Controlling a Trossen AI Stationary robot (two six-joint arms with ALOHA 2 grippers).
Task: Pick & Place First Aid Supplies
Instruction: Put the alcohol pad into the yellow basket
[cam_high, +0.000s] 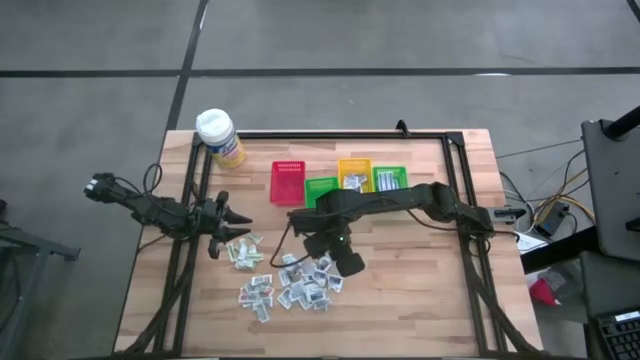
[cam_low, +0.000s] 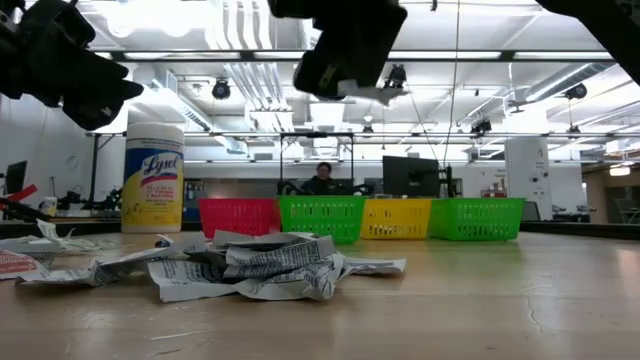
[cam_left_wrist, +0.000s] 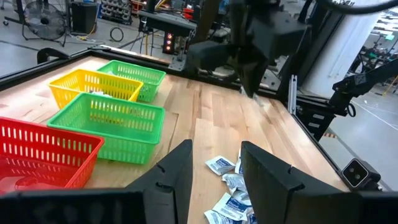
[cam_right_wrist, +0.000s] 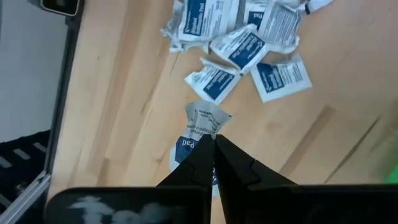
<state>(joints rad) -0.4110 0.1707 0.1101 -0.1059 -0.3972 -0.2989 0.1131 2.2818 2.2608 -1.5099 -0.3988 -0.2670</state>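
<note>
The right claw (cam_right_wrist: 213, 144) has its two dark fingers pressed together on one small white packet with blue print (cam_right_wrist: 202, 127), pinching it by one end so that the packet's long axis runs on from the fingertips, its free end pointing toward the heap of packets below. In the high view this claw (cam_high: 335, 262) hangs over the heap's edge nearest the baskets, raised off the wooden desk (cam_high: 420, 300); the low view shows it well above the desk top.

The heap of small white and blue-printed paper packets (cam_high: 292, 284) lies crumpled and overlapping on the desk, in front of the row of baskets and apart from it, the packets pointing every way.

The left claw (cam_high: 238, 219) waits beside the heap, on the side toward the yellow wipes canister with a white cap (cam_high: 220, 136), its fingers (cam_left_wrist: 177, 171) spread apart and empty, with a few packets (cam_high: 243, 250) lying just beside it.

Behind the heap stand a red plastic basket (cam_high: 287, 183), a green plastic basket (cam_high: 320, 189), a yellow plastic basket (cam_high: 354, 172) and a second green basket (cam_high: 390, 179) in a row. The canister stands at the desk corner beyond the red basket
</note>
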